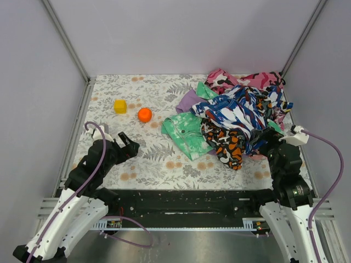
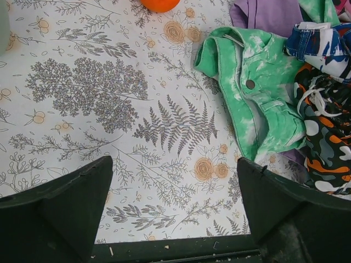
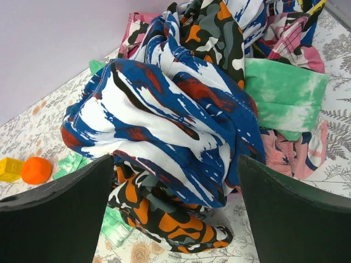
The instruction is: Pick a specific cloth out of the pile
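The pile (image 1: pixel 236 112) lies at the right back of the flowered table: a blue-white-red garment (image 3: pixel 164 120) on top, an orange-black one (image 3: pixel 164 216) at the front, pink camouflage (image 1: pixel 241 81) at the back, and a green-white cloth (image 2: pixel 258 93) spread to the left. A good-sized patch of the lilac cloth (image 1: pixel 189 101) shows at the pile's left back edge; it also shows in the left wrist view (image 2: pixel 269 13). The rest is buried. My left gripper (image 1: pixel 129 147) is open and empty over bare table (image 2: pixel 174 161). My right gripper (image 1: pixel 272 143) is open and empty, over the right front part of the pile (image 3: pixel 175 159).
A yellow block (image 1: pixel 120 106) and an orange ball (image 1: pixel 145 114) sit left of the pile; the ball also shows in the left wrist view (image 2: pixel 159 4). White walls enclose the table on the left, back and right. A black rail runs along the near edge.
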Tool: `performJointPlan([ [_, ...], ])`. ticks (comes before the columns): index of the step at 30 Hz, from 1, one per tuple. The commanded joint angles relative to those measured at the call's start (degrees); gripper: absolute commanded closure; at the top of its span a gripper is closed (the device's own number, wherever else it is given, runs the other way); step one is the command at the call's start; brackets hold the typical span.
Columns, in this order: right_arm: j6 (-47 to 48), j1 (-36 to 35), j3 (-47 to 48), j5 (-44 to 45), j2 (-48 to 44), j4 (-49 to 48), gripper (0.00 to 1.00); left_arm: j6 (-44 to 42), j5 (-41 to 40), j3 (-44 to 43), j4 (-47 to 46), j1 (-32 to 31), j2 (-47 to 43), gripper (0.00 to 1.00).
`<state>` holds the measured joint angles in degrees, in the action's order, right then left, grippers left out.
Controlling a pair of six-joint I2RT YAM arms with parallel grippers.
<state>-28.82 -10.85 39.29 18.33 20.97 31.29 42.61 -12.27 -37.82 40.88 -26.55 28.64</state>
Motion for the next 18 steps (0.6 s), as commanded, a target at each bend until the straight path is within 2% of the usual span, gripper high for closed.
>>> performJointPlan([
  [1, 0.2, 0.1, -0.1, -1.5, -1.0, -2.4, 0.01, 0.9, -1.1, -0.1, -1.5, 0.0, 0.0, 0.01],
  [6, 2.0, 0.1, -0.5, -5.0, -1.5, -4.9, 0.01, 0.7, -1.2, -0.1, -2.5, 0.1, 0.1, 0.01],
  [10, 4.5, 0.1, 0.4, -13.1, -0.3, -7.5, 0.0, 0.9, 0.8, 1.6, -5.0, 0.0, 0.4, 0.01],
  [13, 6.9, 0.1, 4.9, -16.9, 5.2, -6.4, 0.01, -0.2, 1.5, 1.6, -6.0, 0.1, 1.6, 0.01],
  [18, 8.4, -1.2, 14.1, -31.1, 21.3, -6.7, 0.01, -0.5, 1.5, 2.5, -7.5, 0.0, 2.9, 0.01],
])
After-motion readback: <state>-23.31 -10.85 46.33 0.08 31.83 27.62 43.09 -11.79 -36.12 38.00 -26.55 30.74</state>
